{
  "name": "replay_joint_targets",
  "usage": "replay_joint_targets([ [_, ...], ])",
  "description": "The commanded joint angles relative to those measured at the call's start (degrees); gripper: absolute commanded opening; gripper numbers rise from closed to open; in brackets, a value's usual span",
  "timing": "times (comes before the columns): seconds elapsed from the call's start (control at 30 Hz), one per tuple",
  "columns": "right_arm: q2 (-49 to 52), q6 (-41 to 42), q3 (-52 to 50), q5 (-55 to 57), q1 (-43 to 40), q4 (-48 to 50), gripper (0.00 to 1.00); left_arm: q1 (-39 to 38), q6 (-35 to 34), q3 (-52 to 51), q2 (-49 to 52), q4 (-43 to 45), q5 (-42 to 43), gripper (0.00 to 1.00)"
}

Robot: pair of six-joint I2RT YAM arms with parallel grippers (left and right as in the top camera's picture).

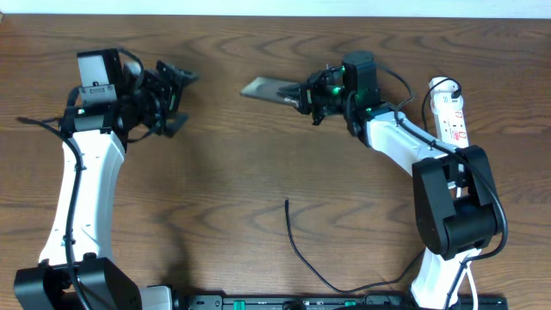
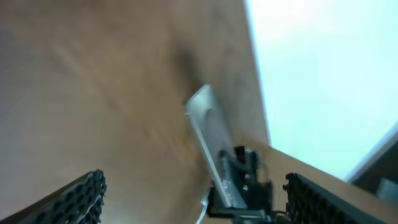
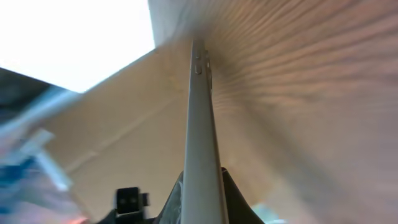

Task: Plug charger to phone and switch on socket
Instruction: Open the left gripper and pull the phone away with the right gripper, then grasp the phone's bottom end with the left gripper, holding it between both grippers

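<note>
— Phone (image 1: 269, 88), slim grey rectangular slab: location?
— Above the far middle of the brown wooden worktop (image 1: 215, 215), turned on edge. One end is clamped in the right tool (image 1: 303, 93) and the free end points toward the left tool (image 1: 178, 99). Its lower edge is clear of the worktop. From the right wrist, the phone (image 3: 201, 124) shows as a thin metal edge running straight away from the camera, with side buttons near the far end.
— Right tool, state?
— Closed tight on the phone's end, nothing else in it.
— Left tool, state?
— Jaws spread wide, empty, facing the phone and well apart from it. Its wrist view has the ribbed black pads (image 2: 81, 199) at either side, with the phone (image 2: 208, 130) between and beyond them.
— Charger, long thin black cable (image 1: 290, 232)?
— Loose on the near middle of the worktop. The small plug tip (image 1: 287, 202) points to the far side, well apart from the phone, and neither tool touches it. The cable curves off toward the right arm's base.
— Socket, narrow white power strip with red marks (image 1: 448, 103)?
— Flat at the far right, partly hidden by the right arm. Switch position is too small to tell.
</note>
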Motion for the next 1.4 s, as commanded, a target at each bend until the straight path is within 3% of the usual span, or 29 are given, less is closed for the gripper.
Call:
replay_joint_targets([
  [0.0, -0.46, 12.31, 0.85, -1.81, 2.14, 6.29, 0.01, 0.28, -3.69, 0.11, -0.15, 3.21, 4.17, 0.90],
  [0.2, -0.46, 13.16, 0.85, 3.30, 5.42, 23.45, 0.01, 0.28, -11.45, 0.11, -0.15, 4.22, 4.07, 0.90],
  [0.53, -0.46, 19.21, 0.85, 7.61, 11.13, 26.43, 0.01, 0.04, -16.74, 0.09, -0.09, 8.74, -0.66, 0.90],
  [0.97, -0.46, 21.70, 0.85, 13.18, 16.46, 30.80, 0.01, -0.04, -16.44, 0.09, 0.26, 9.57, -5.40, 0.90],
  [1.17, -0.46, 21.68, 0.85, 13.38, 17.44, 30.77, 0.01, -0.15, -8.55, 0.09, 0.68, 10.45, -5.33, 0.90],
  [1.37, -0.46, 21.70, 0.85, 15.26, 18.58, 30.82, 0.01, -0.31, -8.02, 0.09, 0.70, 10.43, -4.48, 0.90],
])
